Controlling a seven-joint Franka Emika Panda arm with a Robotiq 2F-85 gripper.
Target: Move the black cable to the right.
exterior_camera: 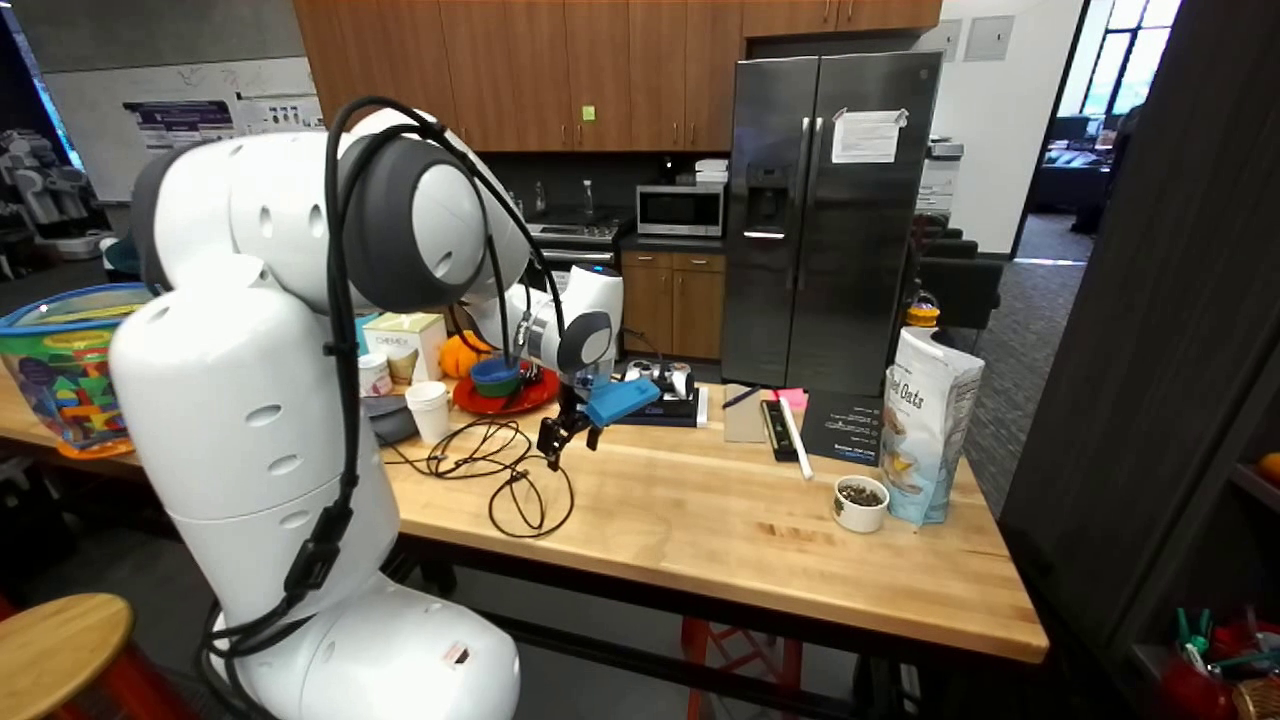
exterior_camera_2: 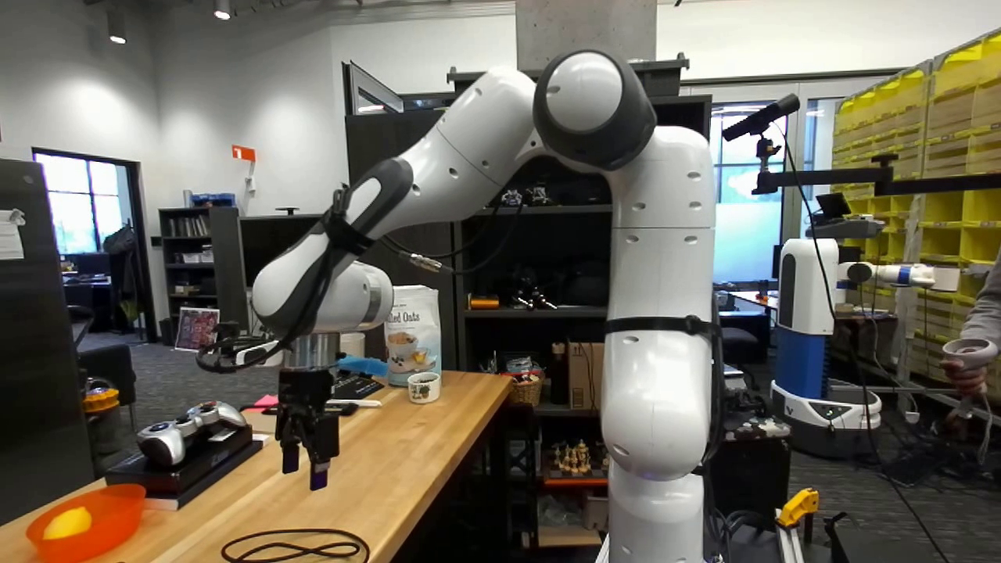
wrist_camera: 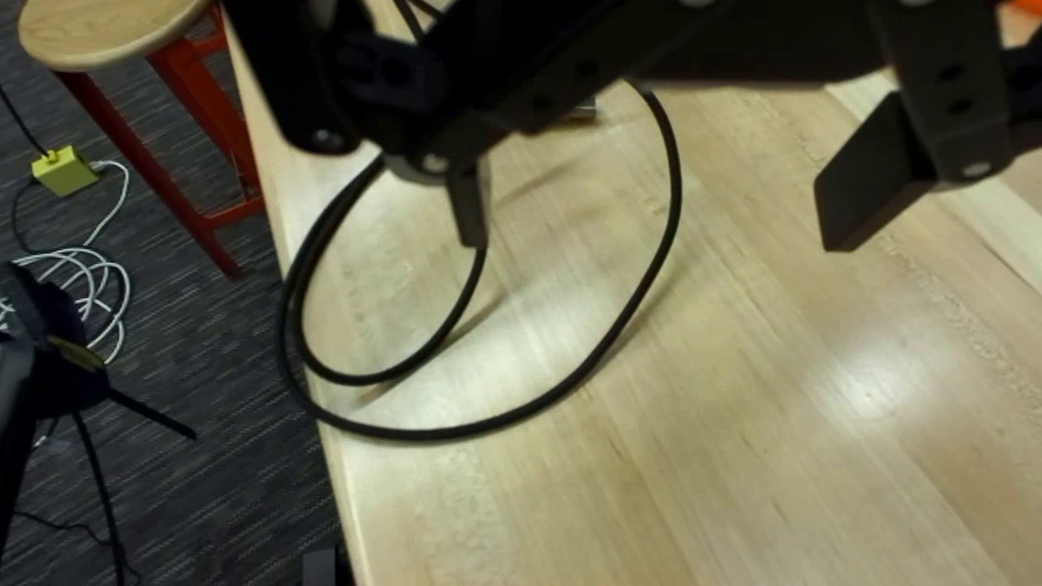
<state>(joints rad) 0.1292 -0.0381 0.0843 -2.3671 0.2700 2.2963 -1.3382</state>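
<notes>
The black cable (exterior_camera: 530, 537) lies in loose loops along the table's near side in an exterior view, with a tangle further left. A loop of the cable also shows at the bottom of an exterior view (exterior_camera_2: 293, 532). In the wrist view, a large curve of the cable (wrist_camera: 456, 433) runs beneath the gripper; its upper part is hidden behind the gripper. My gripper (wrist_camera: 655, 236) is open, its fingers wide apart with nothing held. In both exterior views the gripper (exterior_camera: 573, 452) (exterior_camera_2: 304, 469) points down above the table, over or close to the cable loop; the exact height is hard to tell.
White cups (exterior_camera: 429, 412), a red plate (exterior_camera: 506, 390) with bowls and a game controller on a black box (exterior_camera: 655, 410) stand behind the gripper. A small cup (exterior_camera: 860, 503) and an oats bag (exterior_camera: 925, 430) stand right. An orange bowl (exterior_camera_2: 117, 524) holds something yellow.
</notes>
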